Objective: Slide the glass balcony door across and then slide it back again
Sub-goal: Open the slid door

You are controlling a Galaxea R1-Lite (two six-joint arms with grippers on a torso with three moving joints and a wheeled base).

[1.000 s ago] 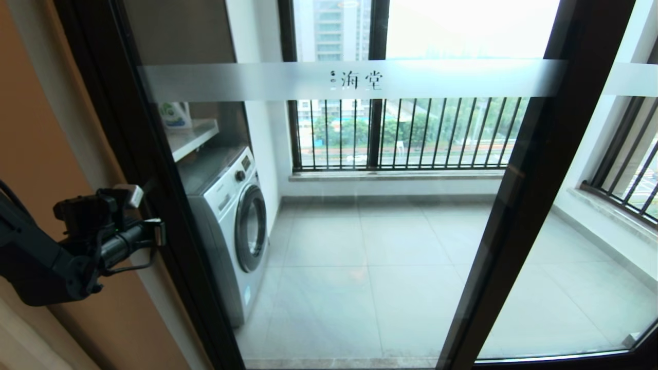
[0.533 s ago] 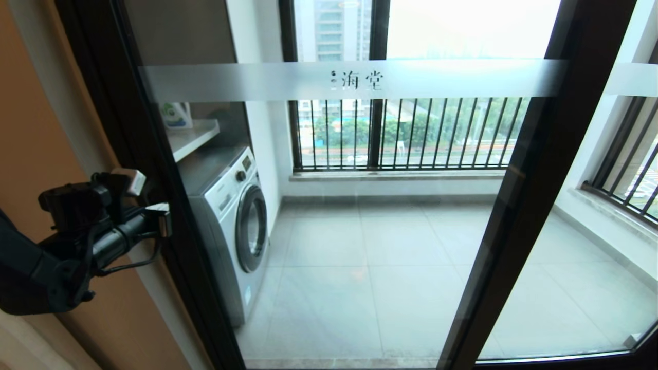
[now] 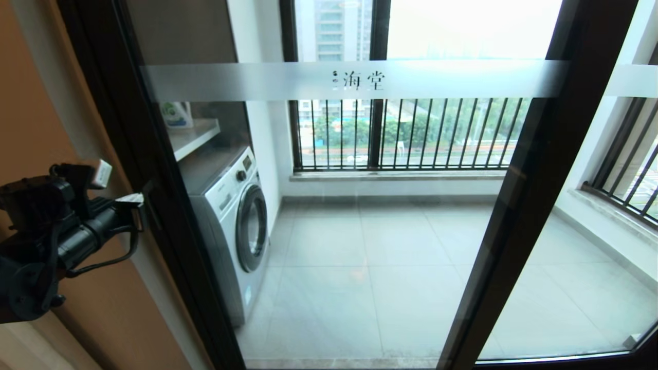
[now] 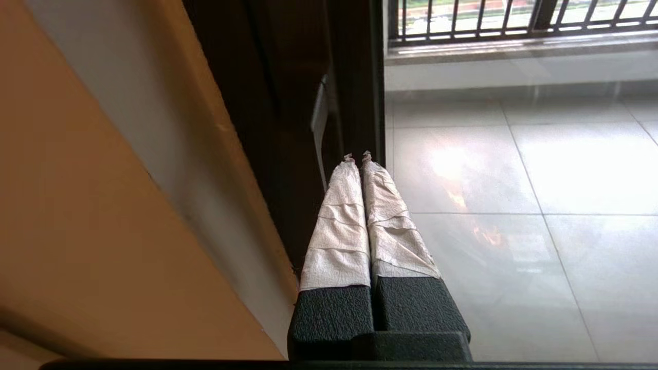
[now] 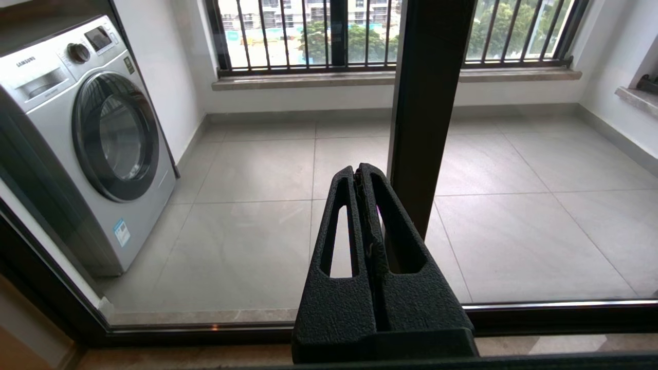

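The glass balcony door [image 3: 360, 231] fills the head view, its frosted band with Chinese characters [image 3: 358, 79] across the top. Its dark left stile [image 3: 154, 195] stands against the wall jamb, and its right stile [image 3: 519, 205] runs down the right. My left gripper [image 3: 128, 200] hangs shut just left of the left stile, apart from it. In the left wrist view its taped fingertips [image 4: 358, 156] point at the stile below the short bar handle [image 4: 319, 121]. My right gripper [image 5: 360, 169] is shut and empty, low before the glass near the right stile [image 5: 426, 103]; the head view does not show it.
A washing machine [image 3: 234, 221] stands behind the glass at left under a shelf [image 3: 193, 136]. A second glass panel with a plain band [image 3: 632, 79] lies at right. The black-railed outer window [image 3: 406, 133] is at the back. The orange wall [image 3: 36, 118] bounds the left.
My left gripper has drawn back to the left, away from the door's left stile. The door itself has barely shifted.
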